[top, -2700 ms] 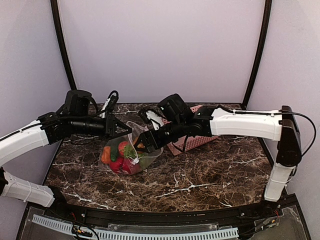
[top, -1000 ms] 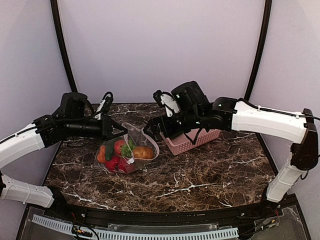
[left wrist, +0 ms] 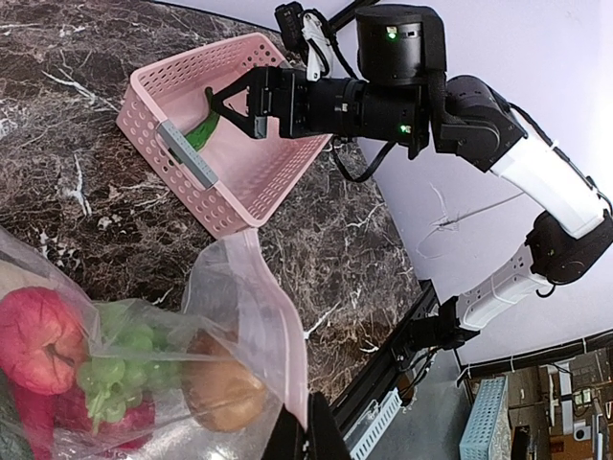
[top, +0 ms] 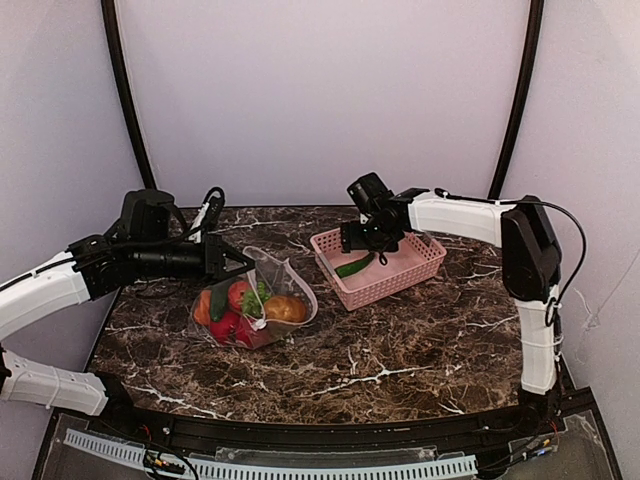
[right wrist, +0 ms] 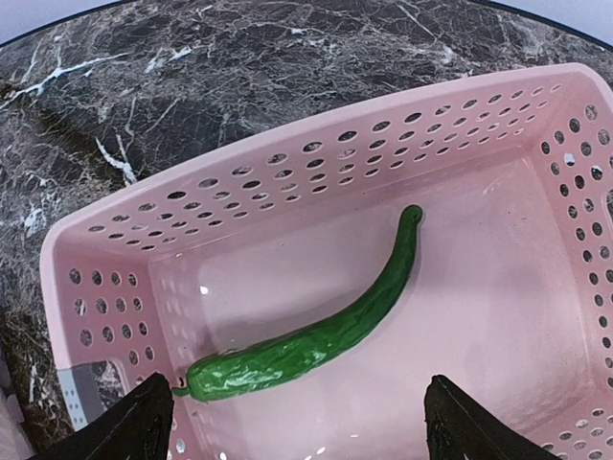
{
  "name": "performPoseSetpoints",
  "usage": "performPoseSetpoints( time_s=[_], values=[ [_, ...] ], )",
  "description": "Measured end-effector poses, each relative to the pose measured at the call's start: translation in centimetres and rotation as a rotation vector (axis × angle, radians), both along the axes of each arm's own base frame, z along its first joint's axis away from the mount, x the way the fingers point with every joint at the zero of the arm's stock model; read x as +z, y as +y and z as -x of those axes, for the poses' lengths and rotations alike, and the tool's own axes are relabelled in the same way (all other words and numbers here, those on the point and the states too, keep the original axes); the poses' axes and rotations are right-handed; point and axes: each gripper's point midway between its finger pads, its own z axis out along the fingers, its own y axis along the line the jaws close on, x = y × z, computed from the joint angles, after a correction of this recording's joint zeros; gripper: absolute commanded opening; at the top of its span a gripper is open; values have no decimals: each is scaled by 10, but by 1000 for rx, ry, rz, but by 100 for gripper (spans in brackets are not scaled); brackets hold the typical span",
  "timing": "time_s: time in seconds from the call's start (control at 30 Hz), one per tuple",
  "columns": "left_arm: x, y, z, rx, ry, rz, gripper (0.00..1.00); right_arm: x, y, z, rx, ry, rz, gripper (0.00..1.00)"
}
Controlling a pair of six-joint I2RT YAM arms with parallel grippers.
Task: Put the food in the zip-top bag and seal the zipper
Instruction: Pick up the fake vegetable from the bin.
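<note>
Dark marbled table [top: 400,350] carries the work. We note that the right hand [left wrist: 235,101] has withdrawn from the clear dotted zip-top bag [top: 290,275], leaving a round brown toy bread roll inside. It now hovers, fingers spread wide, over the long green toy vegetable [right wrist: 316,335] in the pink slotted plastic basket [right wrist: 287,182]. The left hand [top: 240,262] pinches the bag's mouth edge, keeping it open beside the basket. We judge one item remains before sealing.
</note>
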Motion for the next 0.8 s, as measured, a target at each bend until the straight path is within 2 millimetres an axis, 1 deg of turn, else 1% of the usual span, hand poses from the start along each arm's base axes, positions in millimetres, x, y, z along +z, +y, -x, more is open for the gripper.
performPoseSetpoints(
  time_s=[0.1, 0.23, 0.53, 0.63, 0.8],
  values=[
    [-2, 2, 0, 3, 4, -1, 1, -10, 5, -13, -23, 10, -1, 87],
    [-2, 4, 0, 7, 0, 4, 1, -28, 6, -22, -54, 35, 15, 87],
    [-3, 9, 1, 18, -6, 11, 1, -66, -3, -23, -115, 107, 72, 86],
    [-5, 11, 1, 22, -4, 10, 1, -74, -5, -26, -126, 116, 82, 80],
    [-8, 13, 0, 30, 0, 7, 1, -80, -10, -28, -139, 128, 85, 64]
  ],
)
